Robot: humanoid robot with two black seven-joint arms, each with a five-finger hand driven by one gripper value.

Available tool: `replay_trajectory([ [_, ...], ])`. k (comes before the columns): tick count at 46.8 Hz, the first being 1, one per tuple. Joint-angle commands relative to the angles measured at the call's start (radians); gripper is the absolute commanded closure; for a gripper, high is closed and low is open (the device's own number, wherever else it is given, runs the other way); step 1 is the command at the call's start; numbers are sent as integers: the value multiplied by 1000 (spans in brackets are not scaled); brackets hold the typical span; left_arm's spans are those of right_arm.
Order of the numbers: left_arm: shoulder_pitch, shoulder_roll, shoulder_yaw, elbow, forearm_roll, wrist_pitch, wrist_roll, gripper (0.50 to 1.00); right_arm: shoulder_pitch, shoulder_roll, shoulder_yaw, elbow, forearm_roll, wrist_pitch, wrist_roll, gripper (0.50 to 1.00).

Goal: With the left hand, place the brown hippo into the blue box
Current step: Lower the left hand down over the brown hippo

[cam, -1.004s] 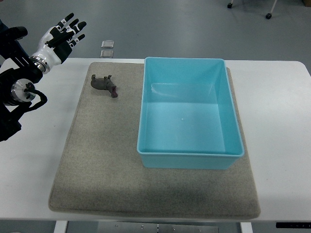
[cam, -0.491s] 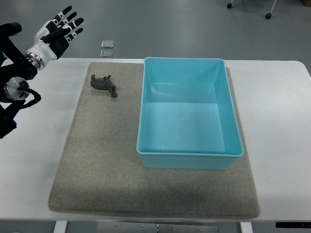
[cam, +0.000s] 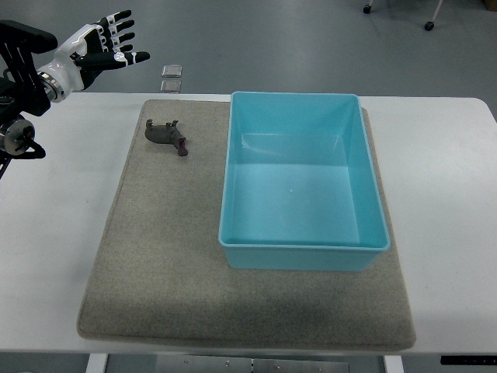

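Observation:
The brown hippo (cam: 167,136) lies on the grey mat (cam: 155,256), near its far left corner. To its right stands the blue box (cam: 302,242), with nothing inside it. My left hand (cam: 105,48) hovers beyond the table's far left edge, up and to the left of the hippo. Its fingers are spread and hold nothing. My right arm does not show.
The mat covers the middle of a white table (cam: 450,194). Two small clear square objects (cam: 172,78) lie on the floor just past the table's far edge. A chair's castors (cam: 428,25) show at the top right.
My left arm has drawn back toward the left edge, while the hand has turned so its fingers point right. The hippo and box have not moved.

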Motion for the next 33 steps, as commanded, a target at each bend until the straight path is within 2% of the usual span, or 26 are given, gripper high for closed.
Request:
replay_trajectory([
  [1,-12,7,2,-6,78,-10,0,512,0,0,0,0,0,0,0,564],
  [10,-23,7,4,-12,405,-16,1,506,0,0,0,0,0,0,0,564],
  [16,-21,9,2,-23,609,36,-3,504,0,0,0,0,0,0,0,564],
  [20,-18,10,2,-29,672,70,-6,504,0,0,0,0,0,0,0,564],
  [33,-15,33,34,-124,802,65,-34,506,0,0,0,0,0,0,0,564],
])
